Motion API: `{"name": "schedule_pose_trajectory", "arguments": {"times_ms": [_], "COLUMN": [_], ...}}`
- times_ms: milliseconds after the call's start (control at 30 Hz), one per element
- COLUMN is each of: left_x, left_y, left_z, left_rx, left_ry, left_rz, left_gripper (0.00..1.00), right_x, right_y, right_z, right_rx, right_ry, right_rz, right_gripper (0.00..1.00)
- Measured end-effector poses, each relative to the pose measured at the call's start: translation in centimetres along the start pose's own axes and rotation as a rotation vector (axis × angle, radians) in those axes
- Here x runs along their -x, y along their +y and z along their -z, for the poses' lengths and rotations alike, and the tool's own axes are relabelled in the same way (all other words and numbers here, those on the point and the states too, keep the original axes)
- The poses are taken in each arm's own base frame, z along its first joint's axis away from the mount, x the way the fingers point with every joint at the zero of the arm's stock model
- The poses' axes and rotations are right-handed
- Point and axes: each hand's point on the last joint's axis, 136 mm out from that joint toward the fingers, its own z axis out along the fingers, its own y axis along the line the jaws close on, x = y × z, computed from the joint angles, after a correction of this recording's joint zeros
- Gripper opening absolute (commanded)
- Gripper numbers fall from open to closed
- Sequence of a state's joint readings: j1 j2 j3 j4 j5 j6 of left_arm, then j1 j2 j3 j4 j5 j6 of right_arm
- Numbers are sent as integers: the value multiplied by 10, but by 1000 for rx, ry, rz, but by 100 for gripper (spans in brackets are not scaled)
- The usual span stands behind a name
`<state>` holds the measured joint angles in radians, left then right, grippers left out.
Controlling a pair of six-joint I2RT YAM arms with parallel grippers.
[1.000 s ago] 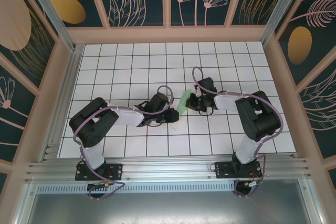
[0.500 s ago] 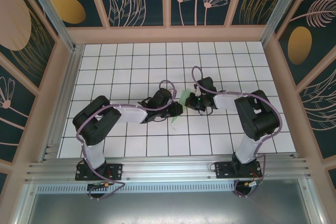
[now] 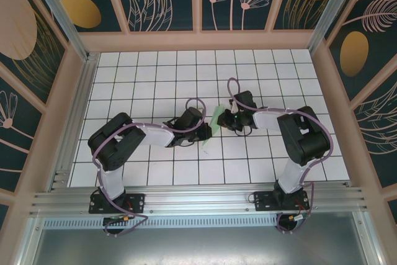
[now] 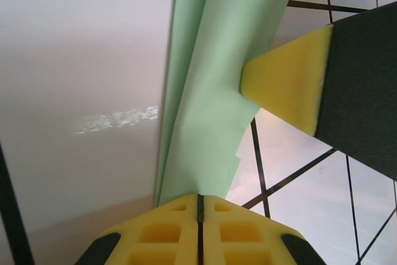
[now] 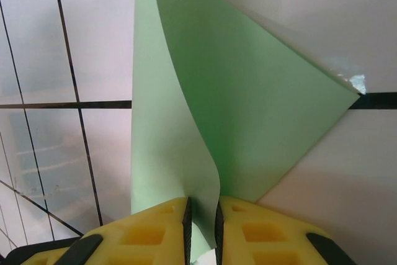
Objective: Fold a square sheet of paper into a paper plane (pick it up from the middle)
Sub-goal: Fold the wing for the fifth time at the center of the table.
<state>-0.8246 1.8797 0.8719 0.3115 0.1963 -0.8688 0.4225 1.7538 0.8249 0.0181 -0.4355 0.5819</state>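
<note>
As left claw [image 4: 200, 200] pinches it, paper plane [image 4: 211, 91]

Light green paper [image 3: 214, 118], folded into a narrow pointed wedge, layers loosely splayed.

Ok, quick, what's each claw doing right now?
Left claw: closed on the folded green paper.
Right claw: paper between its jaws, narrow gap; grip cannot be told.

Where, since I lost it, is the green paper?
Top view: the green paper is mid-table, clamped by the left gripper, its other end between the jaws of the right gripper.
</note>
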Motion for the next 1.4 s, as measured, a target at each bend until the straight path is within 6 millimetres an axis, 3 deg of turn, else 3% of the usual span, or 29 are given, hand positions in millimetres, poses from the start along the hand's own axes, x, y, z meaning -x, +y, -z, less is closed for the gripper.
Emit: {"name": "schedule_pose_trajectory", "arguments": {"times_ms": [267, 500, 867, 1133, 1400], "left_x": [0, 0, 3, -13, -16], "left_y": [2, 0, -16, 1, -2], "left_z": [0, 0, 15, 17, 18], "left_rx": [4, -6, -68, -44, -84], "left_ry": [-3, -3, -17, 5, 6], "left_rz": [1, 0, 6, 36, 56], "left_gripper": [11, 19, 25, 26, 29], "right_x": [16, 25, 27, 25, 23], "right_y": [0, 7, 4, 4, 6], "right_z": [6, 5, 2, 0, -2], "right_rx": [7, 22, 17, 21, 42], "right_ry": [-34, -44, -41, -30, -14], "right_rz": [-5, 22, 34, 38, 37], "right_gripper": [23, 22, 19, 20, 21]}}
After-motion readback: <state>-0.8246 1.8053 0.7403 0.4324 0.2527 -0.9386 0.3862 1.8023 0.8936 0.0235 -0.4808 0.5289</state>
